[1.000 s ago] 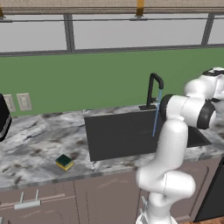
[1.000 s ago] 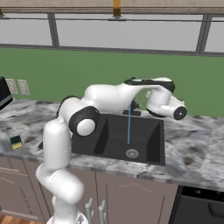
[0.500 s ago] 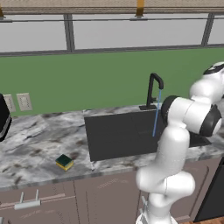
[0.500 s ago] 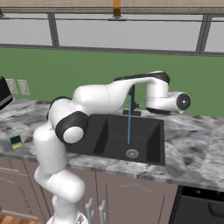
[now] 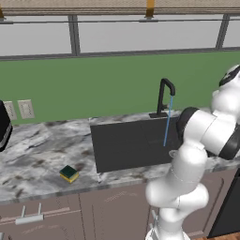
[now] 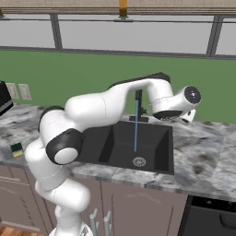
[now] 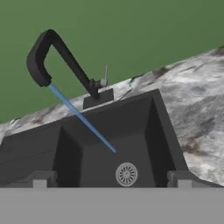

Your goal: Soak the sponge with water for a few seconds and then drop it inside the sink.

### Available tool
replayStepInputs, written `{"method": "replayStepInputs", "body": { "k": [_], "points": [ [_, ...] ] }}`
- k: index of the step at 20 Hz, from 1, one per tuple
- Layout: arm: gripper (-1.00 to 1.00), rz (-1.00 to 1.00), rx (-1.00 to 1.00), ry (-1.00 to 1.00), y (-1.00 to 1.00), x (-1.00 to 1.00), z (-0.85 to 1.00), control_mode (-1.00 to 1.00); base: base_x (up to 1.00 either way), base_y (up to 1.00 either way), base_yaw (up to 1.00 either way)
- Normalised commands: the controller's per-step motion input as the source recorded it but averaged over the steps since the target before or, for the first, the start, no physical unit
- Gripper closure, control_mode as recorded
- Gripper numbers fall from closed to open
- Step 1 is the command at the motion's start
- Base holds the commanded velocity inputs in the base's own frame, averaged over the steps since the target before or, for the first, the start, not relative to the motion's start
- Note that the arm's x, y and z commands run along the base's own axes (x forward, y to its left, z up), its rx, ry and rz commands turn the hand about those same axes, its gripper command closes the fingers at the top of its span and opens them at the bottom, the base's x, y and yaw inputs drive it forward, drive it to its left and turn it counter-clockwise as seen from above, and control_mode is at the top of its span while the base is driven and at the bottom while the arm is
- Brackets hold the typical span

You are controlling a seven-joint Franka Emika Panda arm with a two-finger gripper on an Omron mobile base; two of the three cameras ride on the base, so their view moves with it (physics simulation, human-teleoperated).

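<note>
Dark finger tips of the gripper point(image 7: 111, 179) stand spread wide apart with nothing between them, and the hand looks down into the sink point(image 7: 162, 118) from its right side. In the right base view the gripper point(image 6: 188, 116) hangs above the counter point(image 6: 207, 147) just right of the basin's rim, at the end of the white arm point(image 6: 101, 106) that reaches across over the sink point(image 6: 163, 152).

Below it the black basin holds a round silver drain point(image 7: 126, 173) on its floor. A thin blue stream of water point(image 7: 81, 117) runs from the mouth of the curved black faucet point(image 7: 50, 54) down to the basin floor, landing near the drain.

The sponge point(image 5: 69, 174), yellow with a dark green top, lies flat on the grey marbled counter well to the left of the sink point(image 5: 101, 150), near the front edge and far from the gripper. Behind everything rises a green wall point(image 5: 93, 89) with windows point(image 5: 117, 35) above it.
</note>
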Motion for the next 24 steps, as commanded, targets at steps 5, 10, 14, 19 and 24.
{"method": "replayStepInputs", "body": {
  "k": [5,10,14,19,24],
  "points": [
    [-1.00,0.00,0.00,0.32,0.24,-0.49,-0.01,-1.00,0.00,0.00,0.00],
    [-1.00,0.00,0.00,0.13,0.23,-0.27,-0.15,-1.00,0.00,0.00,0.00],
    [-1.00,0.00,0.00,0.00,0.21,-0.01,-0.15,-1.00,0.00,0.00,0.00],
    [-1.00,0.00,-0.01,0.00,0.31,-0.09,-0.04,-1.00,0.00,0.00,0.00],
    [-1.00,0.00,-0.04,0.02,0.50,-0.41,0.01,-1.00,0.00,0.00,0.00]
  ]
}}
